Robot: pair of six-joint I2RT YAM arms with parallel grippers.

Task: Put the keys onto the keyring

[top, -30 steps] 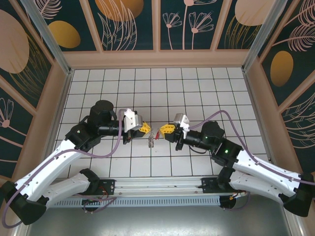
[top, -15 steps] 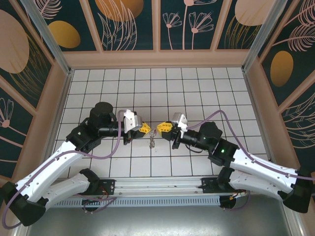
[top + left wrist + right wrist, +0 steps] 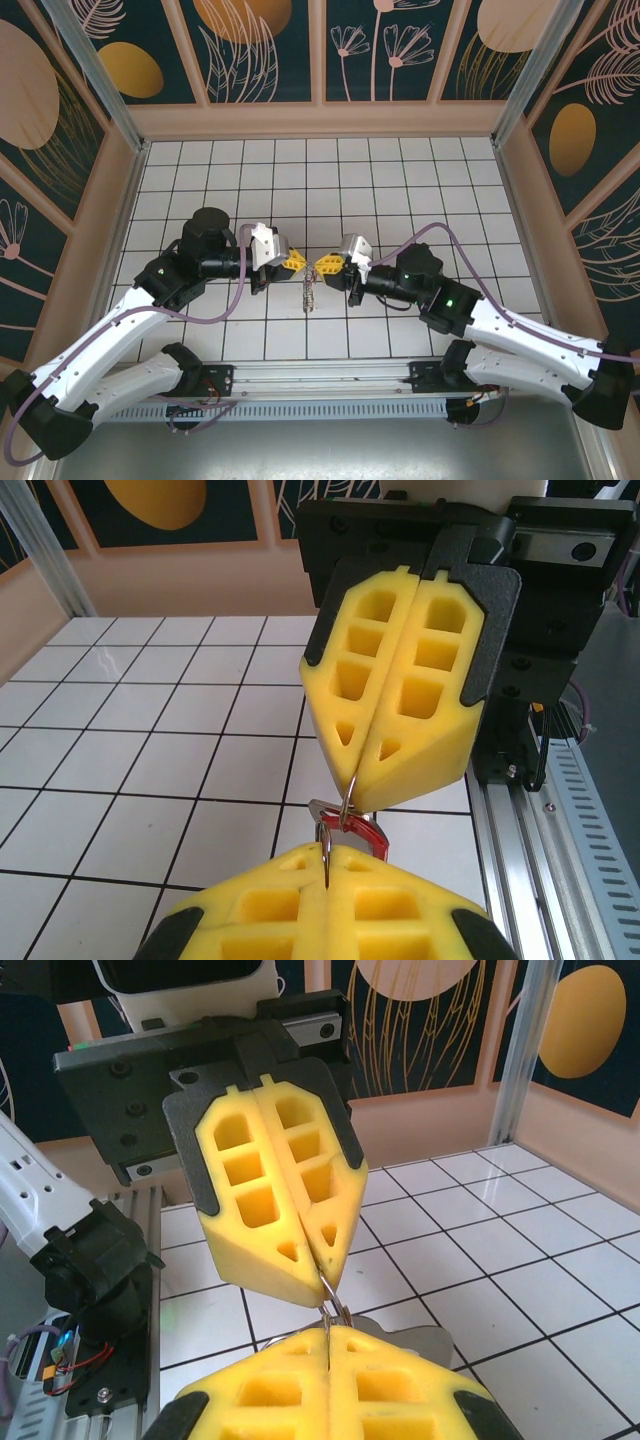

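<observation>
The red-tagged key (image 3: 352,832) is up in the air right between the two tool tips, against the keyring (image 3: 310,289) wire, with the plain keys dangling just below. Left tool (image 3: 294,262) is pinched fully shut on that wire. Right tool (image 3: 328,264) is clamped shut too, on the key as far as I can tell. Can't see if it's actually threaded on, so I'd call this mid-threading, with letting go left to do. White tiled surface (image 3: 400,180) underneath, dark floral wall panels (image 3: 270,50) all around.
</observation>
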